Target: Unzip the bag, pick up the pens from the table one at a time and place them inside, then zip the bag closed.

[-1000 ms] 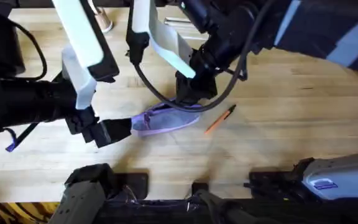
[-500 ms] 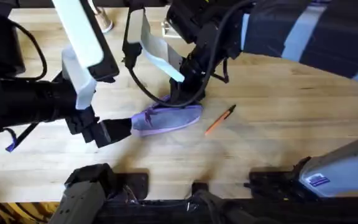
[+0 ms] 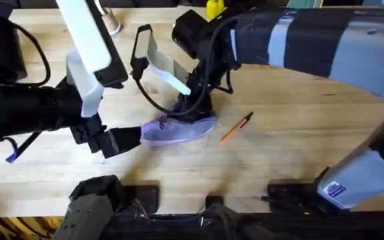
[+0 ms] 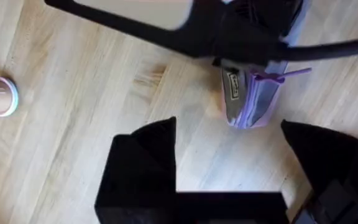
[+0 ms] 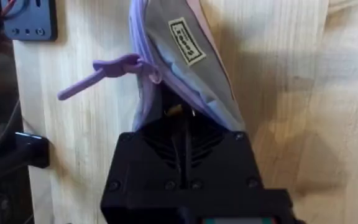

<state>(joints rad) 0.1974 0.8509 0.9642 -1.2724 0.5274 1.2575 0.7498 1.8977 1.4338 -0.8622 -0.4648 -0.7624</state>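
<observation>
Bag [image 3: 179, 130] lies mid-table, long axis running left-right; my left gripper [image 3: 122, 140] sits at its left end, fingers spread with the bag end just ahead of them, not pinched. Right gripper [image 3: 195, 107] is down on the bag's far edge, fingers look closed on the fabric at the zipper. Pen [image 3: 236, 127] lies just right of the bag, angled toward the far edge, nearer my right arm.

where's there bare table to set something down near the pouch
Free: the wood on the base side of the bag and pen, and the stretch beyond the pen toward the right. Crowded: the bag itself, with the left tool at its left end and the right tool on it.
</observation>
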